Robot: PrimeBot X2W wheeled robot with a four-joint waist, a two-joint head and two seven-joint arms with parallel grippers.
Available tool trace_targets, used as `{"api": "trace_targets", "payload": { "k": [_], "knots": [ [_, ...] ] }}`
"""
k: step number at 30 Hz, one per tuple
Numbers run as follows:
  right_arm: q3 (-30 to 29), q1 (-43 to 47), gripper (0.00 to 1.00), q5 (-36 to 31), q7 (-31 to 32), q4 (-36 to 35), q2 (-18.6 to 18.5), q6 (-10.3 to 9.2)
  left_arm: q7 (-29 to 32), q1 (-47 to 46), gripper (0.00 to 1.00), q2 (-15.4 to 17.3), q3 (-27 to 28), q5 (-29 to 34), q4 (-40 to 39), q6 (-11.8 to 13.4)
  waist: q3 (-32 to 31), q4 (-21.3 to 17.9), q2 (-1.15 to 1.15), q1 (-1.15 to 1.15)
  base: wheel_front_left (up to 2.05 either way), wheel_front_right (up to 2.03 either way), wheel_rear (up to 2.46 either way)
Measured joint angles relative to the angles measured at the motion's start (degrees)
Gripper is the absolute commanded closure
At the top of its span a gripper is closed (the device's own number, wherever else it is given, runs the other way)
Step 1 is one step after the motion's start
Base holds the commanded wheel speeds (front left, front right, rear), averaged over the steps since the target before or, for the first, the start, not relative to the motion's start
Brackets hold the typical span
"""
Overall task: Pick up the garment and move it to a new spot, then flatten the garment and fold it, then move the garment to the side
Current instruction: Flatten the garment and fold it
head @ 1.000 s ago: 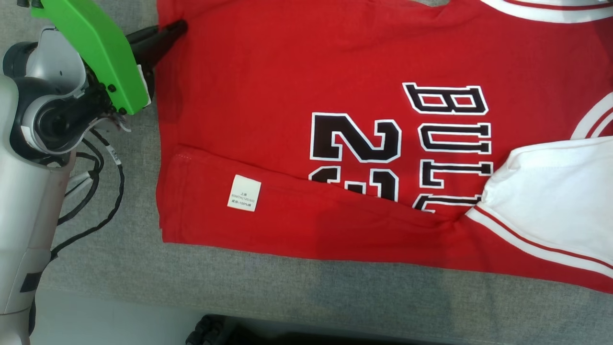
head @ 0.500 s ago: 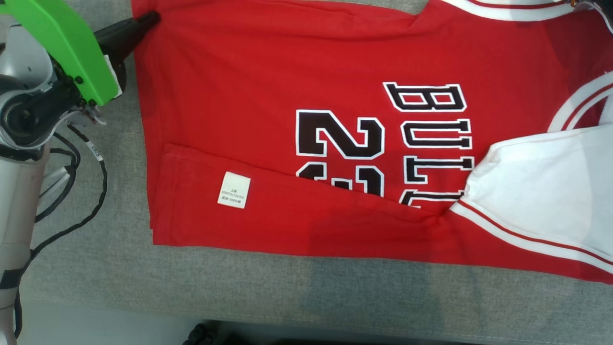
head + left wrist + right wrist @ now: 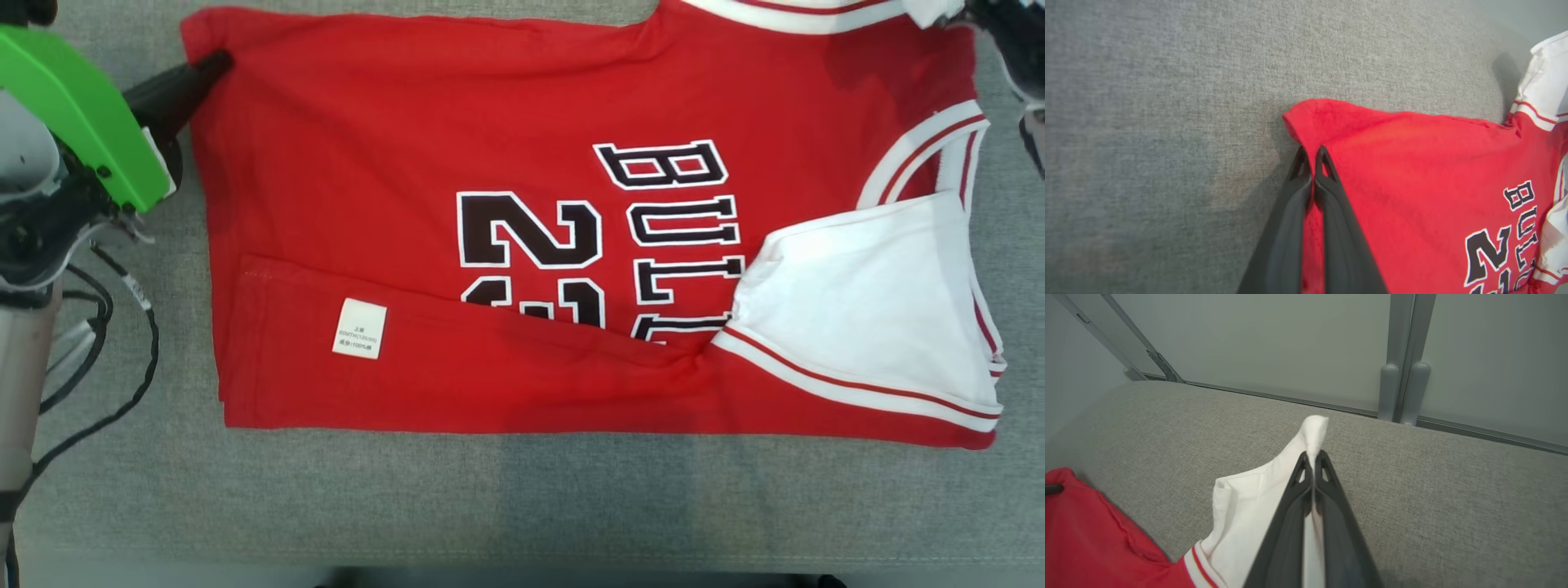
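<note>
The garment [image 3: 408, 163] is a red jersey with black lettering, white trim and a white sleeve part, lying spread on the grey padded surface [image 3: 490, 506]. Its near side is folded over, showing a white care label [image 3: 359, 328]. My left gripper [image 3: 216, 64] is shut on the red hem corner at the upper left; in the left wrist view red cloth [image 3: 1412, 163] sits between the closed left gripper [image 3: 1312, 153]. At the top right, my right gripper [image 3: 971, 12] is shut on the white shoulder, and the right wrist view shows white fabric [image 3: 1249, 506] pinched in that gripper [image 3: 1313, 455].
A green cover [image 3: 73, 114] and loose black cables [image 3: 122, 327] belong to my left arm beside the garment's left edge. The surface's front edge runs along the bottom. Behind the surface stands a pale wall with a grey post [image 3: 1404, 375].
The head camera has moved, sliding the whole picture left and down. The garment's far edge and the right gripper on the white shoulder have come into view. The left fingers stay on the hem corner.
</note>
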Motion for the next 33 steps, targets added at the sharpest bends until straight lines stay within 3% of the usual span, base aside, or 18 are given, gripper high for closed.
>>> {"api": "trace_targets", "payload": {
  "k": [15, 33],
  "knots": [
    [-1.32, 13.73, 1.0, 2.13, -11.2, -4.57, -1.23, 0.53, -6.44, 7.48, 1.0, 0.7, 1.66, -0.23, 0.22, -1.98, -5.01, -2.27, 0.0, 0.0, 0.0, 0.0, 0.0],
    [-2.76, 26.02, 1.0, 2.11, -18.2, -12.48, -5.23, 0.52, -14.08, 13.44, 1.0, -0.69, 0.85, 1.0, 0.21, -3.09, -10.06, -2.2, 0.0, 0.0, 0.0, 0.0, 0.0]
  ]
}}
